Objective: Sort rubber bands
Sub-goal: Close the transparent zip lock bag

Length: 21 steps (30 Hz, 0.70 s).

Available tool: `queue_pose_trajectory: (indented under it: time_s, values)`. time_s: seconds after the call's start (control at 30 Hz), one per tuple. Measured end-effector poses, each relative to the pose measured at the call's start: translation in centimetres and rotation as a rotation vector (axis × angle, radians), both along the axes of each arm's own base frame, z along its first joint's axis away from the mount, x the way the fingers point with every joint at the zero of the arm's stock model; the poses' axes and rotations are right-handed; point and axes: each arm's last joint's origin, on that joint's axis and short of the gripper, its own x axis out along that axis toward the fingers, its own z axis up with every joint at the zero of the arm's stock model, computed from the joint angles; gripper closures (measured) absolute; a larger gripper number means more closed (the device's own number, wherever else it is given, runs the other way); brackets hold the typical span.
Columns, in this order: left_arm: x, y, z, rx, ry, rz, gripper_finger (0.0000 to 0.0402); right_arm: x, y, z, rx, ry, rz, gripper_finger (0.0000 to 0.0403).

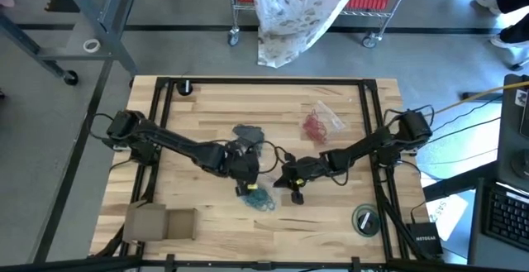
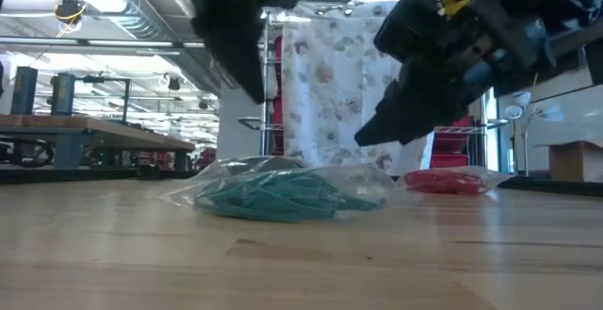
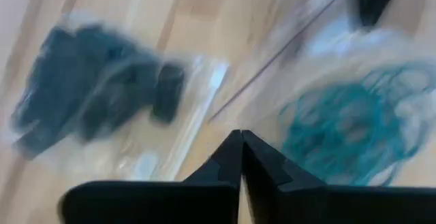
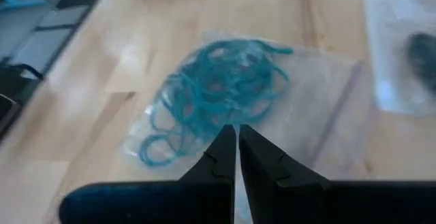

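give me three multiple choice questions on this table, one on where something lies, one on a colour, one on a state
1. Where does the red bundle of rubber bands lie?
A. beside the cardboard box
B. far half of the table, towards the right arm's side
C. on the floor

2. What colour are the bands in the clear bag under the right gripper?
A. teal
B. yellow
C. white

3. How do the left gripper's fingers stand?
A. wide open
B. shut, holding nothing
C. shut on a bag

Answers: 1 B, the high view shows it there. 2 A, the teal bands show through the plastic. 3 B, the tips meet with nothing between.
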Motion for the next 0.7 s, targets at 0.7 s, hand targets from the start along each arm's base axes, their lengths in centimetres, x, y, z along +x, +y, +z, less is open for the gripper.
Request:
queue_pose_trajectory:
  time_s: [0.7]
  values:
    - [-2.9,-4.8,-0.1,0.016,0.067,-0.118,0.04,5.5,4.4,0.5,-0.194,0.069,-0.086,0.0388]
